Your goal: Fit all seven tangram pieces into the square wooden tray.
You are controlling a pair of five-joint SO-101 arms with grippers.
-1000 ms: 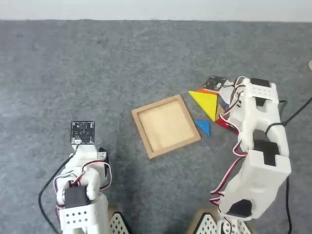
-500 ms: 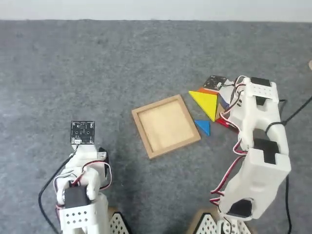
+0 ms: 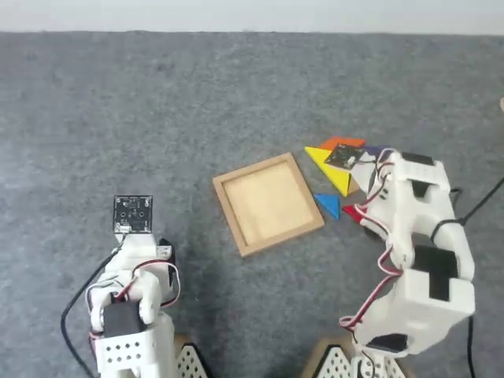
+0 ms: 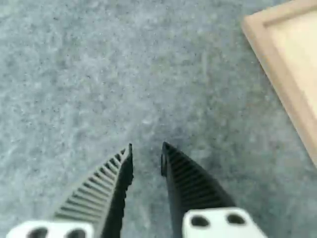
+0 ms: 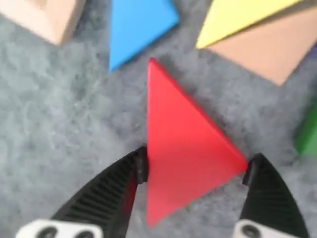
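1. In the high view the square wooden tray (image 3: 268, 203) sits mid-frame, turned a bit askew on the grey carpet (image 3: 157, 102), with nothing in it.
2. The pieces are bunched right of the tray. The yellow triangle (image 3: 331, 167) is near the tray's upper right corner and the small blue triangle (image 3: 327, 204) is just beside its right edge.
3. Above the yellow one are the orange piece (image 3: 340, 143) and the purple piece (image 3: 376, 150), both part-hidden by the right arm (image 3: 413, 236).
4. Just right of the blue one, not touching it, the red triangle (image 3: 353, 212) pokes out from under that arm.
5. Wrist view: the right gripper (image 5: 195, 166) is spread wide with one finger on each side of the red triangle (image 5: 183, 139), tips right at its edges. The piece lies flat on the carpet.
6. The same view shows the tan piece (image 5: 267, 49) touching the yellow triangle, and the green piece (image 5: 307, 131) at the frame edge.
7. The left arm (image 3: 130, 307) is at lower left of the high view, well apart from the tray.
8. The left gripper (image 4: 147, 148) has a narrow gap and holds nothing. It sits over bare carpet, near one corner of the tray.
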